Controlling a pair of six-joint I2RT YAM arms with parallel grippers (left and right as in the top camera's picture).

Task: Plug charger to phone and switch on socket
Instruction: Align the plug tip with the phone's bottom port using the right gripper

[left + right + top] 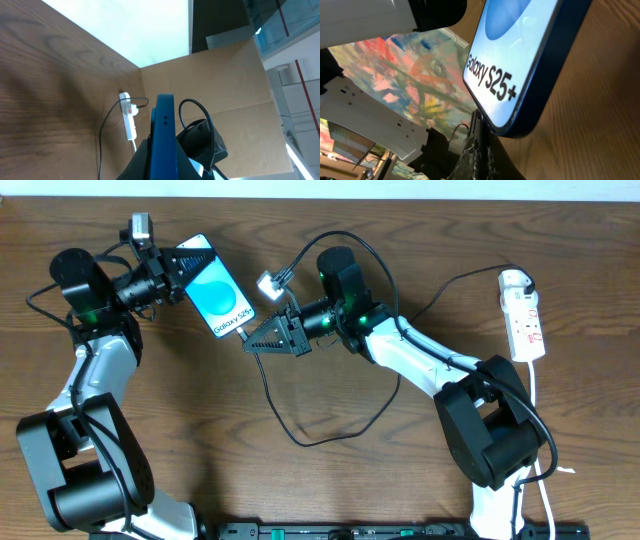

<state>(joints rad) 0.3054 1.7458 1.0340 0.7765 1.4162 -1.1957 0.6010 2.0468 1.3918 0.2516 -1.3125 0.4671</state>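
1. Wooden worktop [330, 500]: open wood across its front and middle.
2. Left gripper [188, 268] clamps the phone [218, 295] near the back-left corner.
3. Right gripper [250, 340], closed, pinches the charger [300, 438] at the phone's lower end.
4. Socket [524, 320] lies at the right edge.

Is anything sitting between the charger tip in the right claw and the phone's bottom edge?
Nothing visible does. The right claw holds the charger tip right up at the lower edge of the phone, with no object between them. The left claw grips the phone's opposite end, clear of that edge.
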